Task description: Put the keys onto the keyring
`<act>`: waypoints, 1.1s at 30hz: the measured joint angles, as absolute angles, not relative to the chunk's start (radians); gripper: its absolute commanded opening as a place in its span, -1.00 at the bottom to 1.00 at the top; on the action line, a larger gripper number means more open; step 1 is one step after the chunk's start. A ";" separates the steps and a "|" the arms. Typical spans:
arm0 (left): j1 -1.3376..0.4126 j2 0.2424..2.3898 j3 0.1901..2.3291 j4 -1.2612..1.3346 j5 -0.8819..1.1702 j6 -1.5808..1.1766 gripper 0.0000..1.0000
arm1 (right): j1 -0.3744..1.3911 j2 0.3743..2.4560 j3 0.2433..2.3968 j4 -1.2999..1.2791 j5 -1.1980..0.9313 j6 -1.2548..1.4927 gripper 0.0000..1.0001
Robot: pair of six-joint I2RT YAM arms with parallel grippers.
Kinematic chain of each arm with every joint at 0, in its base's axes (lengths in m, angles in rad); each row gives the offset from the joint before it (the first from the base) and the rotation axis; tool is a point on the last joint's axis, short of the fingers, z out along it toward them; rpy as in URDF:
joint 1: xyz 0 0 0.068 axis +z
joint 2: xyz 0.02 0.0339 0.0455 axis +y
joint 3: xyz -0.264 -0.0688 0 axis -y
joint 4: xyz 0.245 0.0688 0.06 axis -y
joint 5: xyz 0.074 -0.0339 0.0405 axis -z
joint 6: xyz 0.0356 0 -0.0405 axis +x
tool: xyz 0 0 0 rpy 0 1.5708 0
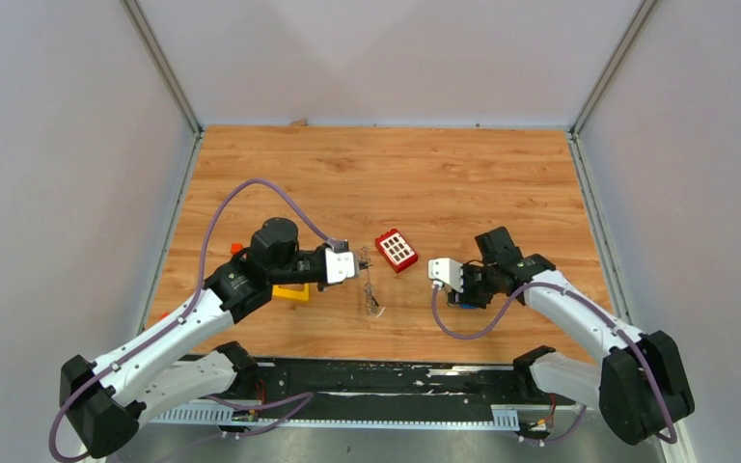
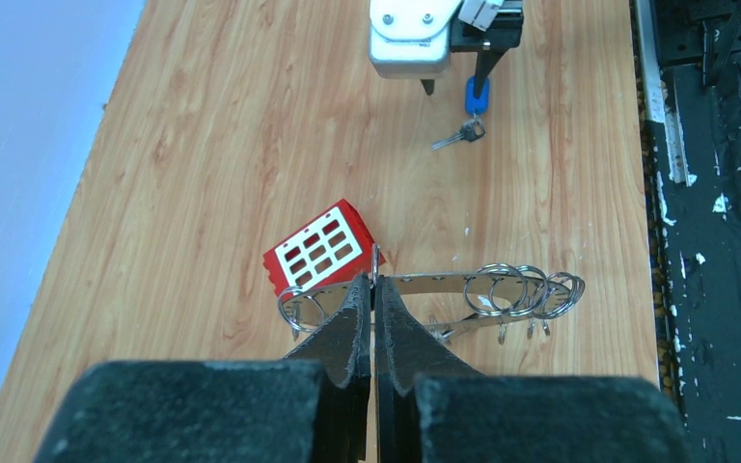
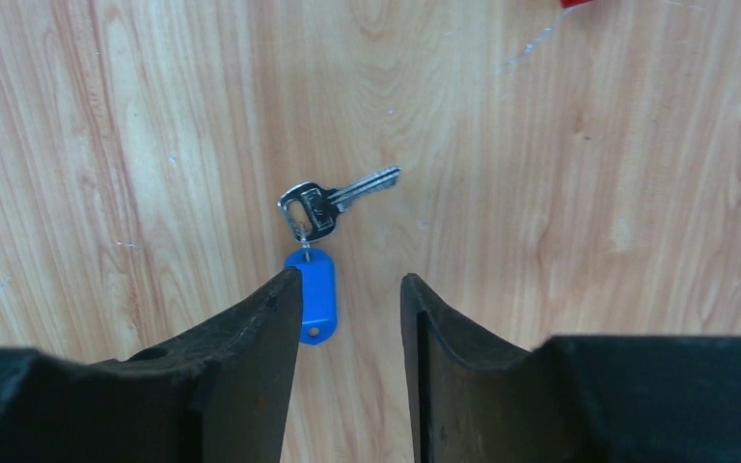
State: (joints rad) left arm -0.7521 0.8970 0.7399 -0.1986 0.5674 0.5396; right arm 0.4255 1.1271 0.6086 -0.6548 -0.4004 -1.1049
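Pinching the keyring (image 2: 444, 283) in my clenched left claw (image 2: 373, 285); right claw (image 3: 349, 282) released, blue-tagged key (image 3: 320, 208) just ahead of it.

No writing, number or brand mark can be read in any view. The blue plastic key tag (image 3: 318, 285) shows a plain face. The red rectangular block (image 2: 320, 253) carries only a white panel with a grid of dark square openings. Any stamp on the small silvery metal key (image 3: 311, 208) is too small to tell.
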 measured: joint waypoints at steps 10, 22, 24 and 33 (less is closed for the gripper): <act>-0.752 0.897 0.738 -0.199 0.569 0.541 -1.00 | 0.413 1.199 0.641 -0.657 -0.402 -1.146 -0.01; -0.752 0.897 0.738 -0.207 0.570 0.546 -1.00 | 0.413 1.287 0.644 -0.656 -0.411 -1.173 -0.27; -0.752 0.897 0.738 -0.207 0.570 0.547 -1.00 | 0.413 1.297 0.644 -0.656 -0.415 -1.173 -0.32; -0.752 0.897 0.738 -0.212 0.570 0.548 -1.00 | 0.413 1.308 0.644 -0.656 -0.427 -1.173 -0.50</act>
State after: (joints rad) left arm -0.7521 0.8970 0.7380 -0.2123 0.5705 0.5484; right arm 0.4133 1.3075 0.6437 -0.6556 -0.4267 -1.1732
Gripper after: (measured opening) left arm 0.008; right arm 0.288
